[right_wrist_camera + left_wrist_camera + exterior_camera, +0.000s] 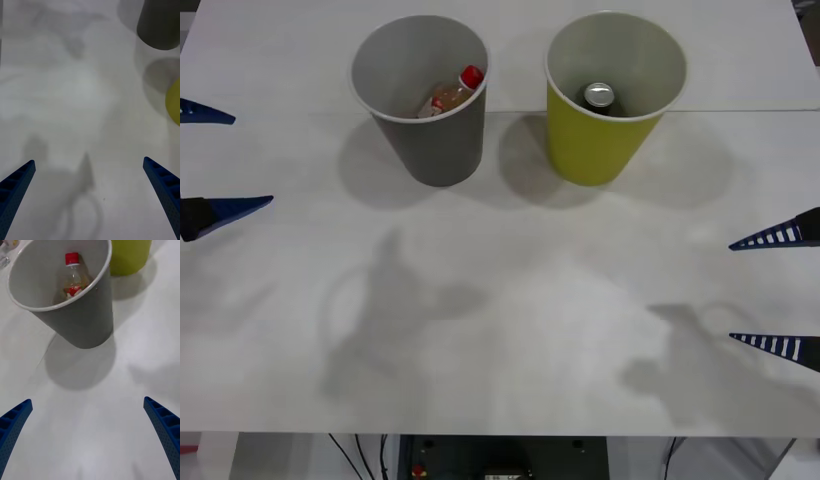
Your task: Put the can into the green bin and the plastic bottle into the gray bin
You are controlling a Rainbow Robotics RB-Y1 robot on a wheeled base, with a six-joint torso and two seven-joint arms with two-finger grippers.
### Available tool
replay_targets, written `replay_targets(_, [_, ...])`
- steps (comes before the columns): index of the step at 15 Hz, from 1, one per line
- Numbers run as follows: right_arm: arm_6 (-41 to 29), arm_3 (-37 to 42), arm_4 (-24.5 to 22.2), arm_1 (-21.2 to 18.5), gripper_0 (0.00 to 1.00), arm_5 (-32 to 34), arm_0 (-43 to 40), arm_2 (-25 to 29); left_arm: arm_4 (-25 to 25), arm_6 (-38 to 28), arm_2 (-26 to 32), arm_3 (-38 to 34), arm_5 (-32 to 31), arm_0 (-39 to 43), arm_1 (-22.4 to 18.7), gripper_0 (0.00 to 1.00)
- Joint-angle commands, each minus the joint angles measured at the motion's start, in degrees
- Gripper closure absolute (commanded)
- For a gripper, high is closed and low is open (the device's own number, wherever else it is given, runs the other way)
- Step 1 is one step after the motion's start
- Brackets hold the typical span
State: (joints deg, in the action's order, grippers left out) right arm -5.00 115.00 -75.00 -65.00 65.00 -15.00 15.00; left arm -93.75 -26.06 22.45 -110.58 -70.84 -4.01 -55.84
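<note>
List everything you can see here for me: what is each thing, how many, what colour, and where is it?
gray bin: one, gray, far left on the table.
plastic bottle: one, clear with red cap, leaning inside the gray bin.
green bin: one, yellow-green, right of the gray bin.
can: one, dark with silver top, inside the green bin.
table: one, white.
left gripper: one, blue fingers, open, left edge.
right gripper: one, blue fingers, open, right edge.

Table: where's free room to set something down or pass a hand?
Free: the wide white table patch in front of the gray bin and green bin, between the open left end effector and open right end effector. Crowded: the narrow gap between the bins; both are occupied by the plastic bottle and can.
</note>
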Motion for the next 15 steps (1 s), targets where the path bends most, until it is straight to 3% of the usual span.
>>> replay_targets(1, [0.00, 0.00, 0.00, 0.00, 0.00, 0.00, 0.00, 0.00, 2.43, 5.76, 1.46, 0.02, -0.08, 4.89, 0.82, 0.00])
replay_targets(4, [0.00, 0.00, 0.00, 0.00, 0.00, 0.00, 0.00, 0.00, 0.32, 12.44, 4.45, -2.88, -0.08, 10.69, 6.53, 0.00])
replay_targets(8, [0.00, 0.00, 0.00, 0.00, 0.00, 0.00, 0.00, 0.00, -6.09, 18.06, 4.71, -8.42, -2.46, 14.82, 9.70, 0.00])
replay_targets(12, [0.00, 0.00, 0.00, 0.00, 0.00, 0.00, 0.00, 0.00, -6.09, 19.91, 5.24, -9.65, -12.04, 14.82, 9.61, 0.00])
replay_targets(15, [0.00, 0.00, 0.00, 0.00, 0.00, 0.00, 0.00, 0.00, -2.49, 20.26, 6.29, -9.65, -13.79, 16.58, 9.61, 0.00])
